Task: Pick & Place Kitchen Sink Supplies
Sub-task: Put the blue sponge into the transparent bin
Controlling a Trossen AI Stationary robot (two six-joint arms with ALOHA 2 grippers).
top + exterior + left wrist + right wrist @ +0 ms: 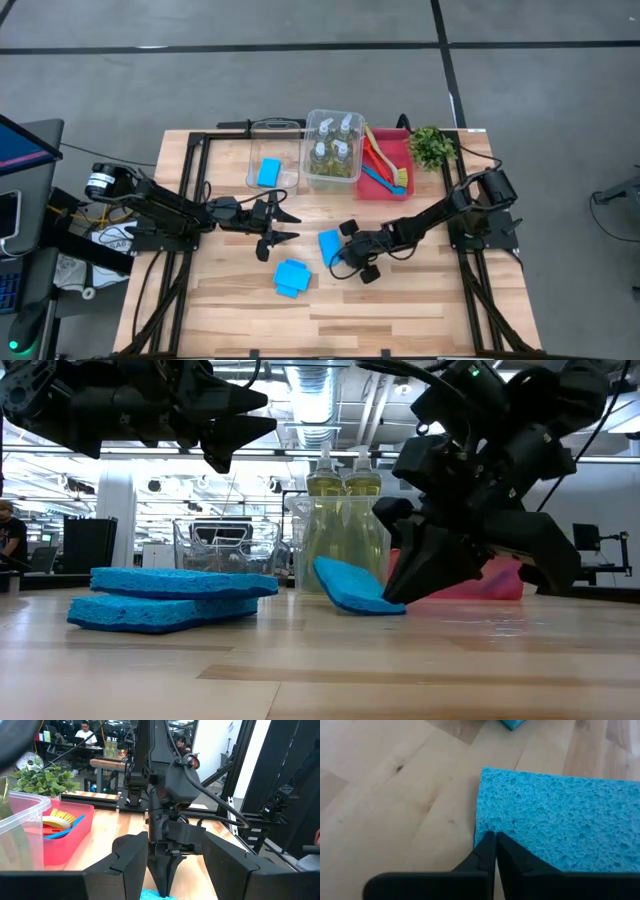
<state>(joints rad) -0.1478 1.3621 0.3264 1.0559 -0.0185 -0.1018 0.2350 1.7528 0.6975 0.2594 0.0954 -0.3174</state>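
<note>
A flat blue sponge [329,244] lies on the table in the middle, and my right gripper [340,258] stands shut at its near right corner. In the low view this sponge [350,585] sits tilted, one end raised. Two more blue sponges [291,277] lie stacked nearer the front edge. Another sponge [268,172] lies in a clear bin [275,128]. Bottles of yellow-green liquid [334,150] stand in a second clear bin. Brushes [385,168] lie in the red bin [398,135]. My left gripper [290,226] hovers open left of the sponge, pointing level at it. My right gripper has its shut fingertips [490,845] on the sponge's top face, right at one edge near a corner [487,822]. No sponge shows between the fingers. They slant down from the table's right side. The sponge's end under the fingertips [385,603] is on the table; its other end is raised.
A small leafy plant [432,147] stands at the far right beside the red bin. Black frame rails [190,160] run along the table's left, right and far sides. Bare wood [400,310] lies toward the front edge.
</note>
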